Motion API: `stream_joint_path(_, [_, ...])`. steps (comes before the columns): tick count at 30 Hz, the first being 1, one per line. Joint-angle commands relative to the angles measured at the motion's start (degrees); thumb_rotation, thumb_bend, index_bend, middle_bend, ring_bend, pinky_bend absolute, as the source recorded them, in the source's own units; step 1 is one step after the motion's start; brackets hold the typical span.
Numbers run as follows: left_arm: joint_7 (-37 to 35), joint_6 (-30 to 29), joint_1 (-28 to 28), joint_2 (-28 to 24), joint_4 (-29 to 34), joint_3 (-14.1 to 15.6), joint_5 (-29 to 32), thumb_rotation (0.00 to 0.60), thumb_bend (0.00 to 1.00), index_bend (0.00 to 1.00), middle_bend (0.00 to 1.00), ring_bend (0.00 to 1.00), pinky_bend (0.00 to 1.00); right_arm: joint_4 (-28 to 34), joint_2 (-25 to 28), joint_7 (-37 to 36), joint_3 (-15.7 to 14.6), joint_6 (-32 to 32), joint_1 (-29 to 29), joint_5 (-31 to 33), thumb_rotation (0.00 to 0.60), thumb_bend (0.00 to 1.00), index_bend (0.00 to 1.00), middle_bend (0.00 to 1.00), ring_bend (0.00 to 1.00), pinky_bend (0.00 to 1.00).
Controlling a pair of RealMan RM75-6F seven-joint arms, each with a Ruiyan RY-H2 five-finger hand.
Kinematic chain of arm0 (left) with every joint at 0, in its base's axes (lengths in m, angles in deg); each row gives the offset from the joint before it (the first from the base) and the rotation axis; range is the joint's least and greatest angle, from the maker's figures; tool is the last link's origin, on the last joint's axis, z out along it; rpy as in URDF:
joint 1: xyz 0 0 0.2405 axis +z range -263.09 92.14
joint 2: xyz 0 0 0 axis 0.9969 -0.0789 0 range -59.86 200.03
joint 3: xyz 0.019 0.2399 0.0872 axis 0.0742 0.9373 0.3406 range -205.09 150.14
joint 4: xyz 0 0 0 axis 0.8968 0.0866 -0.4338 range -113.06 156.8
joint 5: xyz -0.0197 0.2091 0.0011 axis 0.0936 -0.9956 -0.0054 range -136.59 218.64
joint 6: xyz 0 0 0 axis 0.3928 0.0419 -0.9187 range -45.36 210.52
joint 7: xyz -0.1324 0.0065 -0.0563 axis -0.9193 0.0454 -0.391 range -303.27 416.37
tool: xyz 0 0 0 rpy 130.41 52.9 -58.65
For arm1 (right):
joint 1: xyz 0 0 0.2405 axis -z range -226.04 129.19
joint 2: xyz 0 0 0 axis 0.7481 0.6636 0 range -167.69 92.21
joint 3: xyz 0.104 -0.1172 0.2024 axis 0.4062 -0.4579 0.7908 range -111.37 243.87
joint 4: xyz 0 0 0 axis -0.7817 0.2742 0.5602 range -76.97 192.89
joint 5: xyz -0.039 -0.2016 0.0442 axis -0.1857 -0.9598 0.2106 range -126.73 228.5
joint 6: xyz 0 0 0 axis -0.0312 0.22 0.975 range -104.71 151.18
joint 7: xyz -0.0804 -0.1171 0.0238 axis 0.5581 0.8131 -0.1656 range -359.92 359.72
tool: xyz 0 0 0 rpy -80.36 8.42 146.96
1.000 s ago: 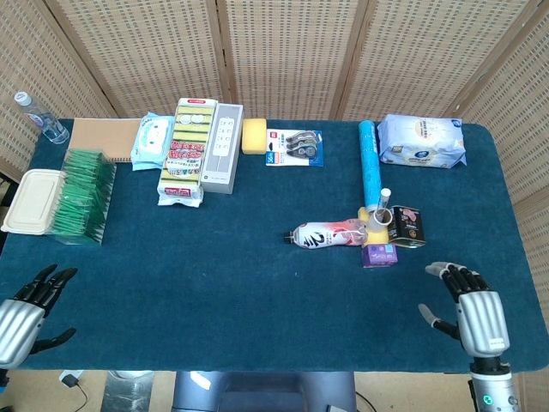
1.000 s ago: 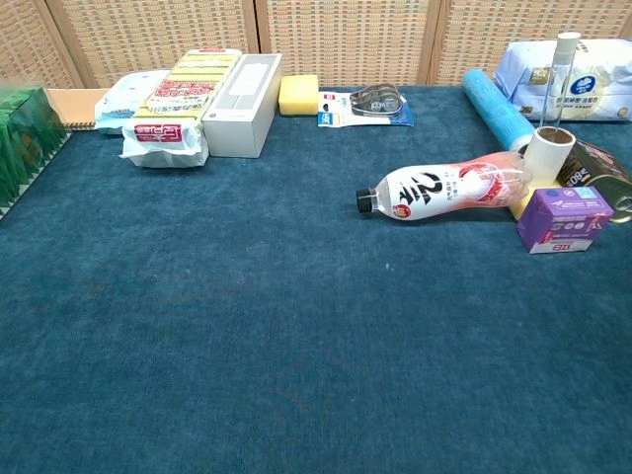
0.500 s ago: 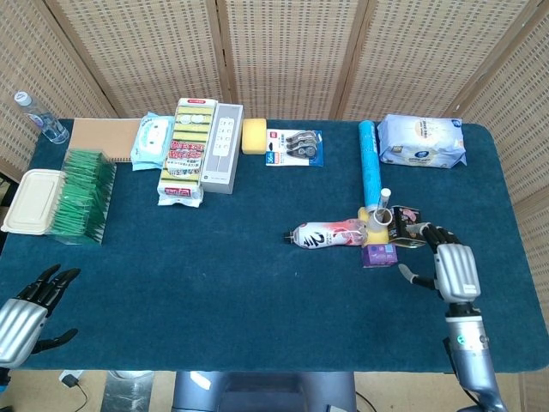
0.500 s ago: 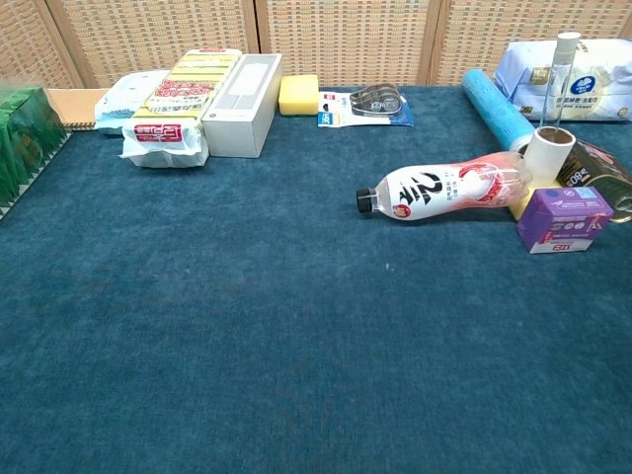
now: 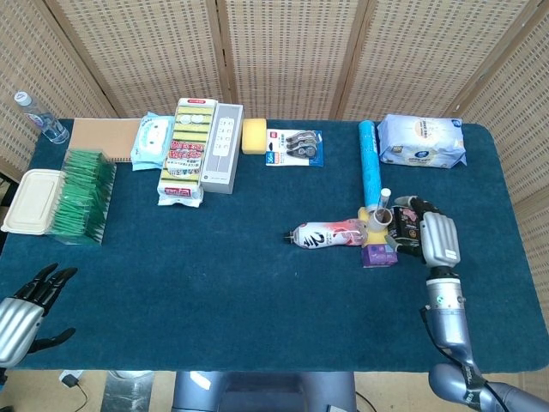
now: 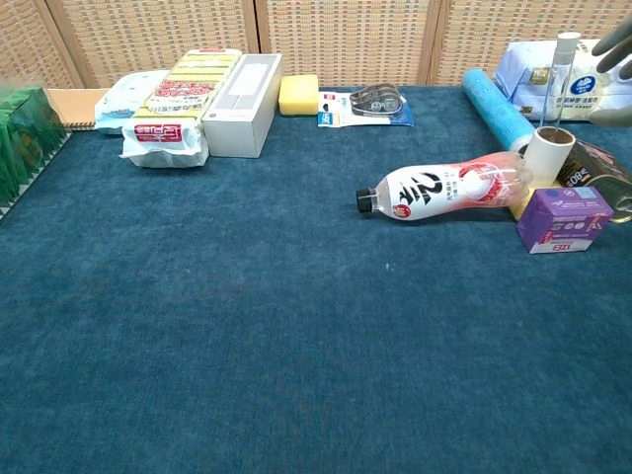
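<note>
Right hand (image 5: 436, 238) positioned over the dark tin (image 5: 406, 226) at the right side of the blue bench (image 5: 257, 283), palm down, fingers (image 6: 614, 43) extended forward; contact with the tin not determinable, and no confirmed hold on anything. Tin lying just beside the white roll (image 5: 381, 217) with the thin tube (image 5: 384, 201) standing in it, and just behind the purple box (image 5: 378, 255). Bottle (image 5: 330, 234) with the red-and-white label lying on its side, cap pointing left, its base against the white roll. Blue cylinder (image 5: 369, 166) lying lengthwise behind this cluster, white wipes pack (image 5: 421, 141) further back right. Left hand (image 5: 26, 305) hovering at the near left corner of the bench, fingers spread, holding nothing, well apart from the green stack (image 5: 79, 194) and the beige container (image 5: 33, 199).
</note>
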Motion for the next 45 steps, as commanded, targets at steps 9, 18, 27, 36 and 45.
stream_joint_path(9, [-0.2, -0.35, 0.02, -0.04, -0.21, 0.22, -0.49, 0.6, 0.11, 0.0, 0.16, 0.08, 0.3, -0.77, -0.23, 2.8, 2.09, 2.89, -3.77, 6.27, 0.6, 0.23, 0.29, 0.32, 0.32, 0.33])
stream_joint_path(18, [0.09, 0.03, -0.11, -0.1, 0.08, 0.29, -0.41, 0.6, 0.11, 0.0, 0.16, 0.08, 0.3, -2.83, -1.33, 3.56, 1.55, 3.47, -5.67, 7.72, 0.6, 0.23, 0.29, 0.32, 0.33, 0.35])
stream_joint_path(27, [-0.04, 0.28, -0.23, -0.17, 0.13, 0.28, -0.21, 0.6, 0.11, 0.0, 0.16, 0.08, 0.3, -5.98, -2.49, 4.16, 0.82, 4.51, -7.38, 8.7, 0.6, 0.23, 0.29, 0.32, 0.34, 0.35])
stream_joint_path(36, [0.09, 1.02, -0.54, -0.2, 0.26, 0.29, 0.04, 0.6, 0.11, 0.0, 0.16, 0.08, 0.3, -10.25, -3.95, 4.81, -0.28, 5.4, -8.74, 8.86, 0.6, 0.23, 0.3, 0.33, 0.35, 0.35])
stream_joint_path(45, [0.58, 2.34, -1.03, -0.24, 0.83, 0.19, 0.66, 0.6, 0.11, 0.0, 0.16, 0.08, 0.3, -13.36, -4.99, 4.31, -0.99, 6.06, -9.57, 8.52, 0.6, 0.24, 0.35, 0.35, 0.37, 0.35])
